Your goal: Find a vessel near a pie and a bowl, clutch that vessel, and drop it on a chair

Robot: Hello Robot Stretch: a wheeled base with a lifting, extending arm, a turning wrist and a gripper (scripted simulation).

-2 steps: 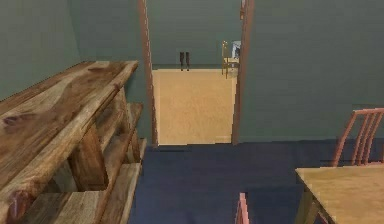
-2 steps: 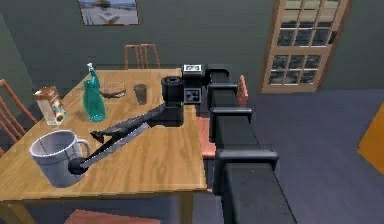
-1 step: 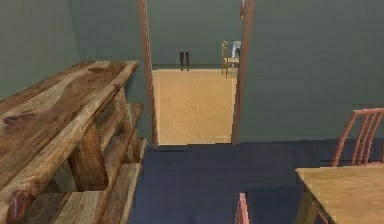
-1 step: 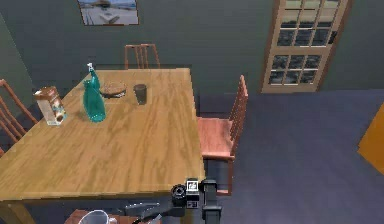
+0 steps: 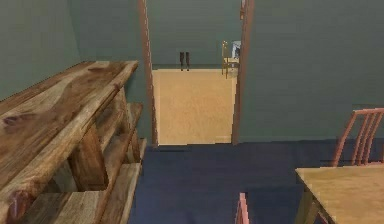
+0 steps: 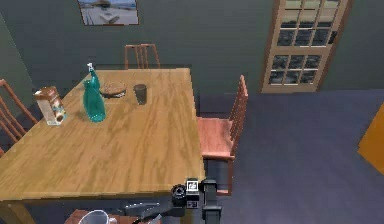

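— Holding anything in the jaws?
— Cannot tell. Sitting low at the near edge of the desk (image 6: pixel 130 150).
— And farther out?
— Found a teal bottle (image 6: pixel 93 98) upright on the desk, toward the arm side view's left, with a dark cup (image 6: pixel 141 93) near it. Spotted a red chair (image 6: pixel 222 130) against the desk's edge, toward that view's right.

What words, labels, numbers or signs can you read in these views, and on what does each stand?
None can be read.
Brown-and-white carton on the wooden table: print too small to read.
Teal bottle: no label seen.
Framed picture on the wall: no words.
White squares on the arm: black marks, not letters.
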